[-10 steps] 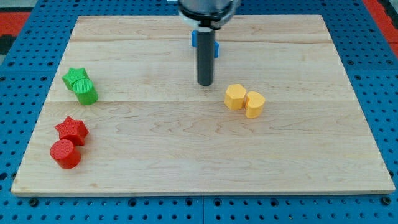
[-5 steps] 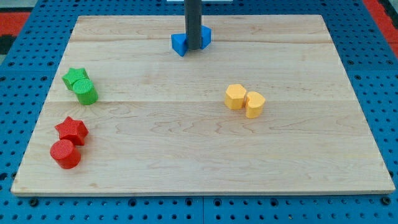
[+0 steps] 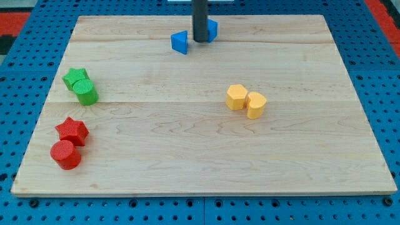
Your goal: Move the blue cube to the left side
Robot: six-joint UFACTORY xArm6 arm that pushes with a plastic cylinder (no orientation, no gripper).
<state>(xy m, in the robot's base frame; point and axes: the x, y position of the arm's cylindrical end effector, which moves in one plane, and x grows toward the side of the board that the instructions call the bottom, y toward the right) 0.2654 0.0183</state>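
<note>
While the wooden board (image 3: pixel 200 156) lies flat on a blue pegboard surface (image 3: pixel 19 206), six blocks sit in pairs away from the action and two blue pieces wait at the far edge. At the near left, a red cylinder (image 3: pixel 65 154) rests touching a red star (image 3: pixel 72 130) just beyond it. Farther back on the left, a green cylinder (image 3: pixel 85 92) sits against a green star (image 3: pixel 74 77). Toward the centre at the far side, a blue triangular block (image 3: pixel 180 42) stands just left of the dark rod, whose end, my tip (image 3: pixel 200 40), comes down between this piece and a second blue block (image 3: pixel 212 29) that shows partly from behind the rod on its right; the second of the two is the cube. The rod carries no jaws and holds nothing. Right of centre, a yellow hexagonal block (image 3: pixel 236 97) touches a yellow heart-shaped block (image 3: pixel 255 104).
</note>
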